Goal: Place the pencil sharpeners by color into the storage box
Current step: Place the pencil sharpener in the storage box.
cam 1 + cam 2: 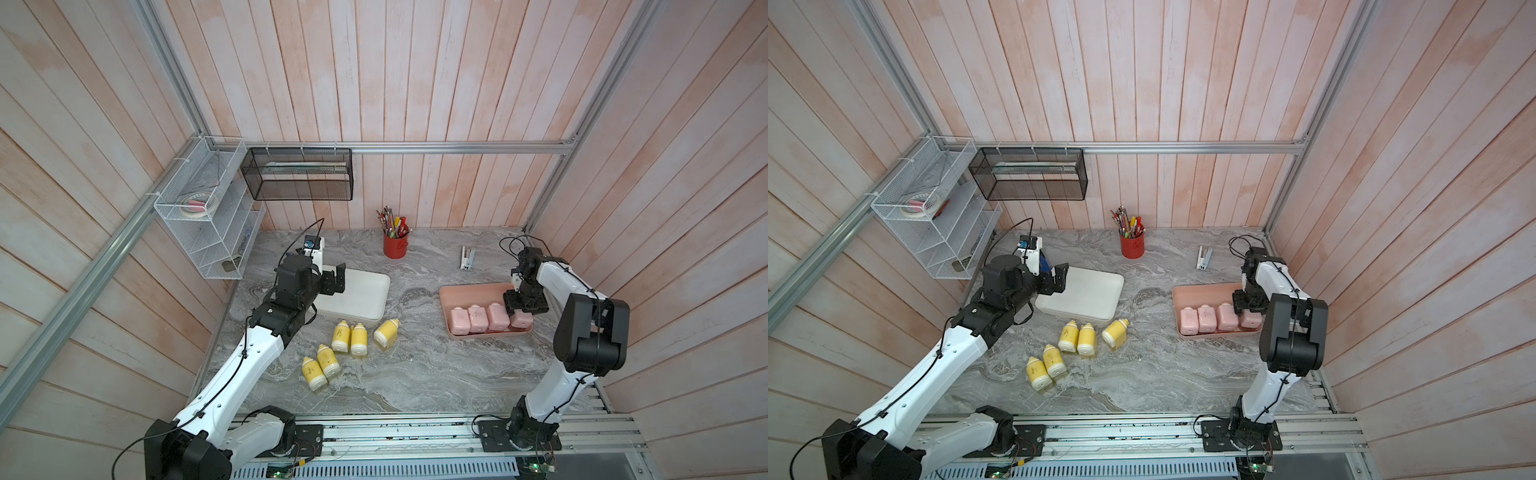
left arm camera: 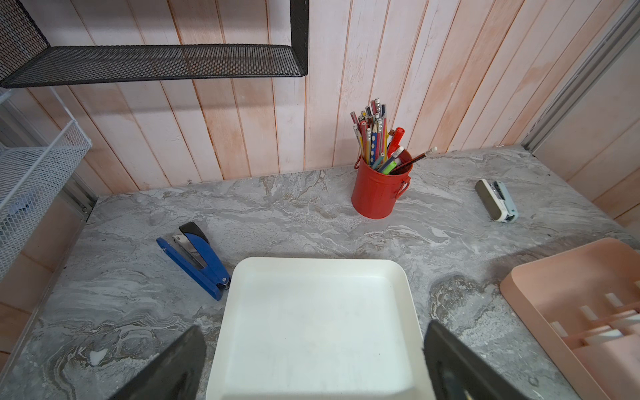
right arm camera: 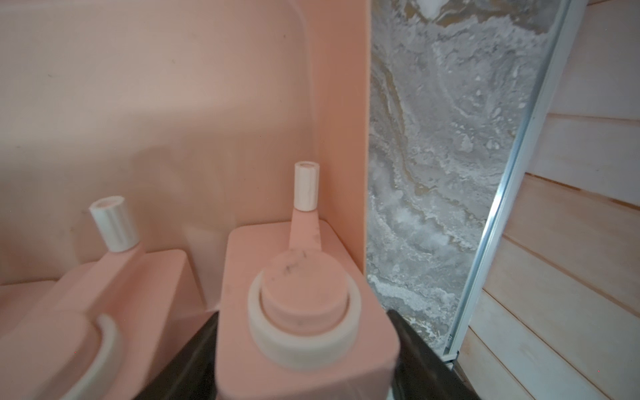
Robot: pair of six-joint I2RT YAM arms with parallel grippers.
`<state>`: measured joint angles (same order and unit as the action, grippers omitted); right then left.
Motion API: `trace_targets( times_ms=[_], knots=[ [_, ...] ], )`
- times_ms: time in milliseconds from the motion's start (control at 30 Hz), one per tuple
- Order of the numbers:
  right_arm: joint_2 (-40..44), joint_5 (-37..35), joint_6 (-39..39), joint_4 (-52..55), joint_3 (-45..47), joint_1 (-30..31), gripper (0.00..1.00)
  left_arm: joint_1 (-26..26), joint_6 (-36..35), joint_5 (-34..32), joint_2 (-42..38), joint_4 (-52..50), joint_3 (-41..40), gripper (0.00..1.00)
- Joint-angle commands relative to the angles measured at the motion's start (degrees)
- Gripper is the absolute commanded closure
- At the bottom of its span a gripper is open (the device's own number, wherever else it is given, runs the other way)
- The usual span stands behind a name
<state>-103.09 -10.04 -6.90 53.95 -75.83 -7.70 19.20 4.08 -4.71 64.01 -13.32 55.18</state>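
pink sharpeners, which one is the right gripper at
The end pink sharpener beside the pink tray's side wall: the right gripper straddles it, while the other three stand clear.

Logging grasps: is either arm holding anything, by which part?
Left gripper: nothing. Right gripper fingers flank the sides of the end pink sharpener; whether they grip cannot be told.

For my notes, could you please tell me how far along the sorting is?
Done: four pink sharpeners sit in the pink tray. In hand: the right gripper flanks one of them, grip unclear. Remaining: five yellow sharpeners on the table; white tray empty under the open left gripper.
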Motion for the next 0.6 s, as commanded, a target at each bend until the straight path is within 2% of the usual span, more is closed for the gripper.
trace_targets(
  times_ms=[0,567],
  knots=[
    [2.13,-1.96,0.68,1.41,-1.58,-0.12,0.27,0.25,-0.12,0.66,0.07,0.19,1.08,0.00],
    [3.68,-1.37,0.08,2.12,-2.52,1.50,0.29,0.27,-0.13,0.48,0.22,0.15,1.09,0.00]
  ],
)
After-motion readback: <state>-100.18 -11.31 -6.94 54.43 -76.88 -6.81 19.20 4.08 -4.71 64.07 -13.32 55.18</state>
